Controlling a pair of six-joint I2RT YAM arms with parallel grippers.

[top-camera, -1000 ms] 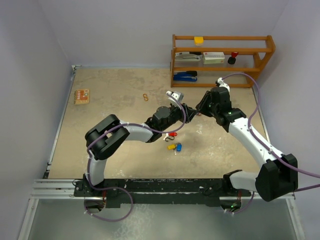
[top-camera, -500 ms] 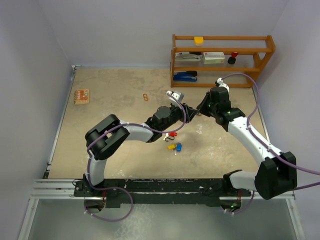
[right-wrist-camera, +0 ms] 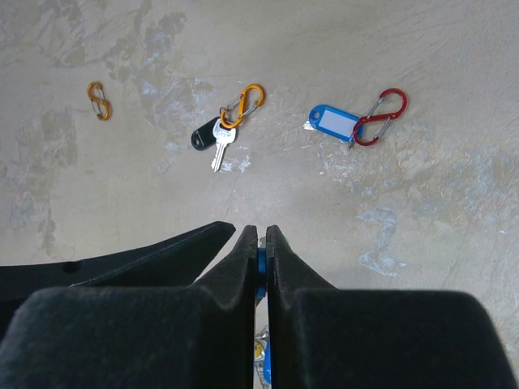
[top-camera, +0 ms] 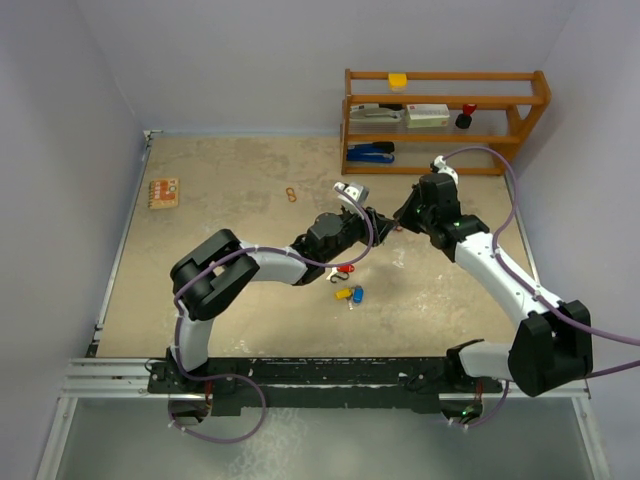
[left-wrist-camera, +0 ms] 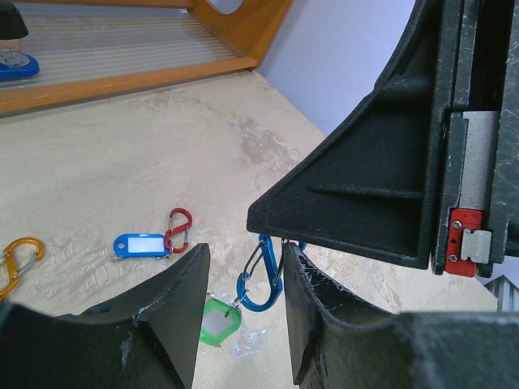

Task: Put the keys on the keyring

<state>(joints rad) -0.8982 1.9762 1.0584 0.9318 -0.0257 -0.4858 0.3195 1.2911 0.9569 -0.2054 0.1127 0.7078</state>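
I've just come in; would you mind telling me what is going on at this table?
The right tool is pinched shut on the top of a blue clip, from which a green-tagged key hangs. The left tool has its jaws either side of that clip; whether they press it is unclear. On the table lie a blue-tagged key on a red clip, a black-headed key on an orange clip, and a loose orange clip.

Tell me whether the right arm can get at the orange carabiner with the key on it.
Probably not yet: nothing blocks the way to the orange carabiner, but the right gripper is shut on the blue carabiner.
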